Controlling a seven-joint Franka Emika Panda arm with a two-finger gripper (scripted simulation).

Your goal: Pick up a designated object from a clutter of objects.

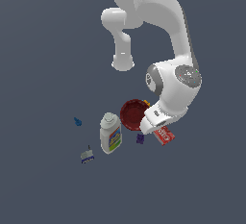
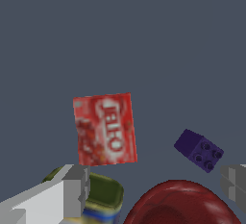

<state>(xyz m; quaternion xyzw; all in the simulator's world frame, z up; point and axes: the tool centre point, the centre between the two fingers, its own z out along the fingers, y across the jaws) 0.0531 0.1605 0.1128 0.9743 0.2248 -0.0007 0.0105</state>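
The designated red box (image 2: 104, 129) lies flat with white lettering on its face, apart from the other items. In the exterior view the red box (image 1: 164, 134) pokes out just below the arm's white hand (image 1: 156, 118). My gripper (image 2: 153, 187) is open and empty, above the clutter. One grey finger (image 2: 72, 192) is over a green-and-yellow container (image 2: 101, 194); the other finger (image 2: 234, 182) is at the frame's edge. The box lies beyond the fingertips, not between them. The dark-red bowl (image 2: 180, 204) lies between the fingers.
A purple brick (image 2: 198, 150) lies near the bowl, also seen in the exterior view (image 1: 140, 139). The red bowl (image 1: 132, 115) and a white bottle (image 1: 110, 132) stand to the exterior view's left of the hand. A blue piece (image 1: 77, 121) and a small grey-blue item (image 1: 87, 156) lie farther left.
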